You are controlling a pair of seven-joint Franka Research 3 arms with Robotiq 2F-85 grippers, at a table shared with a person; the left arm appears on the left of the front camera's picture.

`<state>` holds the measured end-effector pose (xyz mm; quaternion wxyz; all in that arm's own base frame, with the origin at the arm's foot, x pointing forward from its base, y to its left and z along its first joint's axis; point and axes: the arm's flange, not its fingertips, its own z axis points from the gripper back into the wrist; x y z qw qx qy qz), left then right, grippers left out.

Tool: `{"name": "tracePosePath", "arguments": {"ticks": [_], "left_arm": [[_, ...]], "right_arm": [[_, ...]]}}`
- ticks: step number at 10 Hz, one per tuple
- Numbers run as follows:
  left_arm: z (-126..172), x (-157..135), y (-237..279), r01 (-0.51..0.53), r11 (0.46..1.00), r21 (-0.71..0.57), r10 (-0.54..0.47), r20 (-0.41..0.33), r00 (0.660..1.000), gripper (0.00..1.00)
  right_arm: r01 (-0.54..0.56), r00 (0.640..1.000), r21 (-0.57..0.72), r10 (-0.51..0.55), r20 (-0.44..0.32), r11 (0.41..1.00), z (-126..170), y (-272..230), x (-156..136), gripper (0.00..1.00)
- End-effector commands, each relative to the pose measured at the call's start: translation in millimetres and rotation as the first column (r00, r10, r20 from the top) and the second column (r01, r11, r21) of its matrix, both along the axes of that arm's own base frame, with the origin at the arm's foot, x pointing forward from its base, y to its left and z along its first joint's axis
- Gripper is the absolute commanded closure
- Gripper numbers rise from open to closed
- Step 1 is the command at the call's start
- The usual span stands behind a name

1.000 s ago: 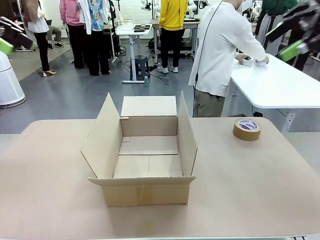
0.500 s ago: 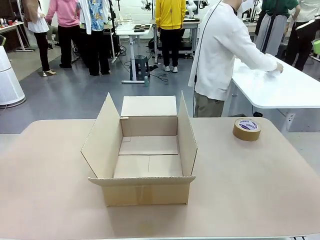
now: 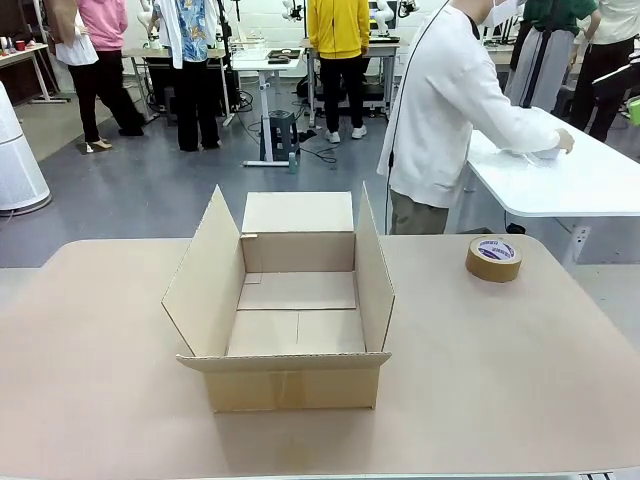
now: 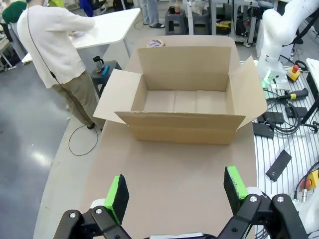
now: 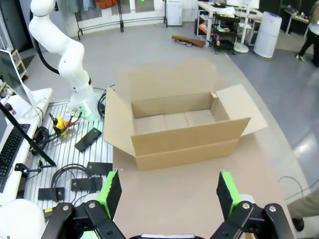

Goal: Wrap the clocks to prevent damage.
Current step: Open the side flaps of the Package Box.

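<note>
An open brown cardboard box (image 3: 210, 280) stands empty in the middle of the table, flaps up. Beyond it a person in a white top (image 3: 440, 110) leans over a white side table (image 3: 570, 185), both hands on something whitish and crinkly (image 3: 540, 152); I cannot make out the clocks there. My left gripper (image 4: 175, 189) hangs open high above the table, looking down at the box (image 4: 184, 127). High on the other side, my right gripper (image 5: 168, 190) also stands open, with the box (image 5: 184, 142) below it. Neither holds anything.
A brown tape roll (image 3: 494, 258) (image 4: 156, 43) lies on the table's far right, also seen past the box. Cables and tools lie on the racks beside the arm bases (image 5: 65, 45). Several people stand at tables in the background.
The green pads of my left gripper have left the front view; my right gripper still shows just at its right edge. The person's hands have slid right along the white table.
</note>
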<state>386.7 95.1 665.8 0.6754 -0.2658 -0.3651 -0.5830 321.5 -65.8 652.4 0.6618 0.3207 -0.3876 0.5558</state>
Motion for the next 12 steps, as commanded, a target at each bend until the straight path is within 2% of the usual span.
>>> {"name": "tracePosePath", "arguments": {"ticks": [1,2,3,4,6,7,8,9,12], "left_arm": [[-5.0,0.6,-1.3,0.000,1.000,0.021,-0.001,0.037,0.999,0.00],[-7.6,0.5,-2.1,0.001,0.999,0.039,-0.002,0.040,0.999,0.56],[-8.5,-1.9,-1.4,-0.002,0.999,0.040,0.000,0.044,0.999,0.58],[-6.8,-0.4,-1.2,-0.002,0.999,0.040,0.001,0.042,0.999,1.00],[-6.4,-0.1,-3.7,-0.001,0.999,0.044,0.000,0.039,0.999,1.00],[-8.2,-1.7,-4.3,-0.004,0.999,0.044,0.002,0.037,0.999,0.82],[-7.7,-0.9,-4.5,-0.002,0.999,0.045,0.000,0.037,0.999,0.91],[-6.8,0.7,-4.3,0.002,0.999,0.048,-0.003,0.037,0.999,1.00],[-7.2,-2.4,-3.1,-0.002,0.998,0.055,0.000,0.038,0.999,1.00]], "right_arm": [[-0.022,0.999,-0.003,0.022,0.026,1.000,-0.9,4.3,-3.6,0.00],[-0.020,0.999,-0.026,0.020,0.025,0.999,-1.8,4.3,-3.7,0.53],[-0.031,0.999,-0.036,0.032,0.022,0.999,-2.7,4.6,-2.6,0.60],[-0.032,0.999,-0.035,0.033,0.021,0.999,-3.2,5.3,-1.6,1.00],[-0.034,0.999,-0.045,0.034,0.011,0.998,-5.4,5.0,0.1,1.00],[-0.040,0.999,-0.052,0.040,0.004,0.998,-6.7,5.0,0.5,0.88],[-0.043,0.999,-0.056,0.043,0.002,0.998,-6.8,6.0,1.1,0.98],[-0.047,0.999,-0.061,0.047,0.002,0.997,-7.3,7.7,1.9,1.00],[-0.062,0.998,-0.078,0.062,-0.006,0.995,-8.6,10.7,2.3,1.00]]}}
